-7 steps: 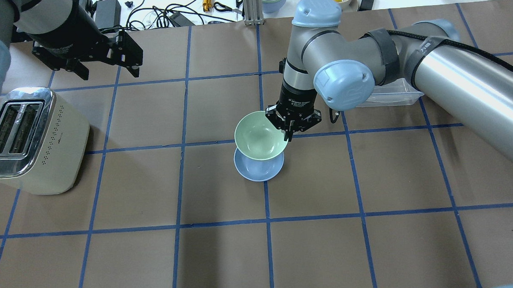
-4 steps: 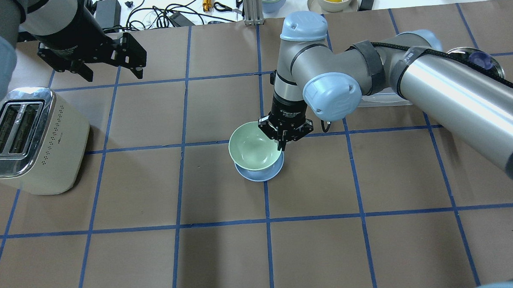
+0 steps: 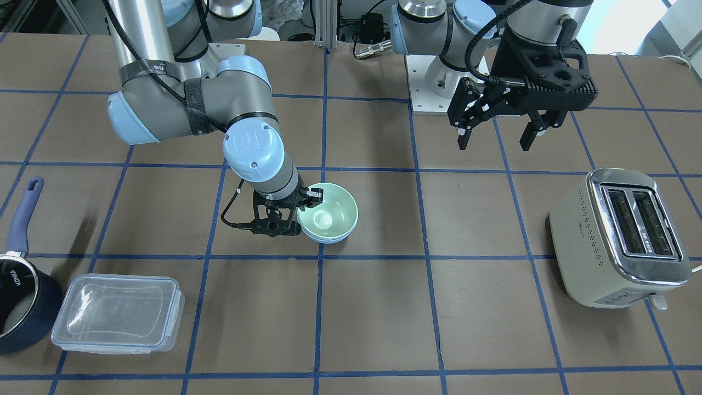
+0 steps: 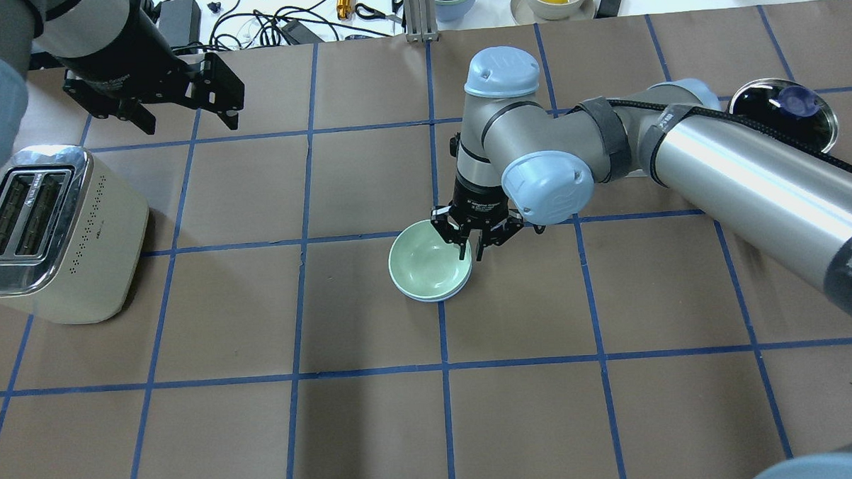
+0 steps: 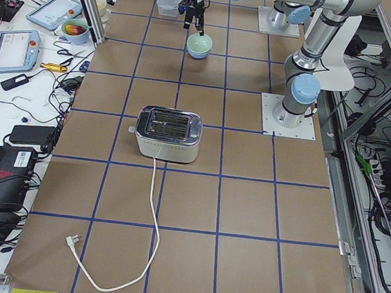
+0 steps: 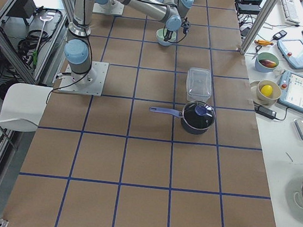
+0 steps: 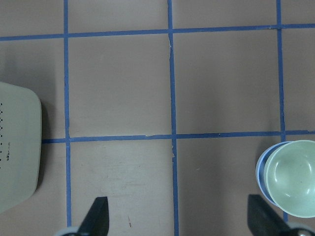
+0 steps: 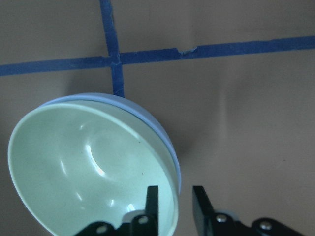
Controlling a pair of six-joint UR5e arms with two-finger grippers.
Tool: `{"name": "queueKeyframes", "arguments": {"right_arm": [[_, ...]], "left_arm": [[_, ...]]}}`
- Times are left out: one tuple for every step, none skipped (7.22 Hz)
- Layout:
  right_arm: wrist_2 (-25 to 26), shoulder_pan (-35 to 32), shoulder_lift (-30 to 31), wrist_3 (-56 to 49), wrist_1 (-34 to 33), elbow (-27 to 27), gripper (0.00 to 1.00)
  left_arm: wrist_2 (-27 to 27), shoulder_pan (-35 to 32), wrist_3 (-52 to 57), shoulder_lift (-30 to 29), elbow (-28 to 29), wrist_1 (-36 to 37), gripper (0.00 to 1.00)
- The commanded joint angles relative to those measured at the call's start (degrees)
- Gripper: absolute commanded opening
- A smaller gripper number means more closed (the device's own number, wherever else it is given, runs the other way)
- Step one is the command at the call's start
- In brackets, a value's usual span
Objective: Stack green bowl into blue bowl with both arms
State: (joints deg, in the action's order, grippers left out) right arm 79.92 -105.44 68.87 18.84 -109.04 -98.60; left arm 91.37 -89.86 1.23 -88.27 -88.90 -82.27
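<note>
Right wrist-mounted shows right end effector released astride green bowl rim (nested in blue bowl).

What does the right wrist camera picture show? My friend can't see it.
A green bowl sits nested inside a blue bowl on a brown table with blue tape lines. The right gripper straddles the bowls' rim, its black fingers apart, not pinching.
</note>
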Motion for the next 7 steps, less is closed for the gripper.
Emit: {"name": "queueKeyframes", "arguments": {"right_arm": [[3.8, 1.4, 1.5, -0.8, 0.9, 3.6, 1.00], [6.2, 3.2, 2.9, -1.9, 5.7, 7.8, 1.00], [6.4, 5.5, 4.8, -4.9, 13.0, 13.6, 1.00], [8.6, 8.3, 5.8, -8.3, 19.9, 19.5, 1.00], [10.2, 10.4, 7.2, -12.9, 23.6, 22.6, 1.00], [10.2, 13.2, 10.1, -18.9, 24.1, 22.7, 1.00], [10.0, 16.1, 12.7, -23.6, 24.9, 22.5, 1.00]], "left_arm": [[-0.1, 0.0, 0.0, 0.0, -0.2, 0.0, 1.00], [-0.1, -0.1, -0.1, -0.1, -0.4, -0.1, 1.00], [-0.1, -0.1, -0.1, 0.0, -0.4, -0.1, 1.00], [-0.1, -0.1, -0.1, 0.0, -0.4, 0.0, 1.00], [-0.1, -0.1, -0.1, -0.1, -0.5, -0.1, 1.00], [0.0, -0.2, -0.2, -0.1, -0.6, -0.1, 1.00], [0.0, -0.2, -0.1, -0.1, -0.5, -0.1, 1.00]]}}
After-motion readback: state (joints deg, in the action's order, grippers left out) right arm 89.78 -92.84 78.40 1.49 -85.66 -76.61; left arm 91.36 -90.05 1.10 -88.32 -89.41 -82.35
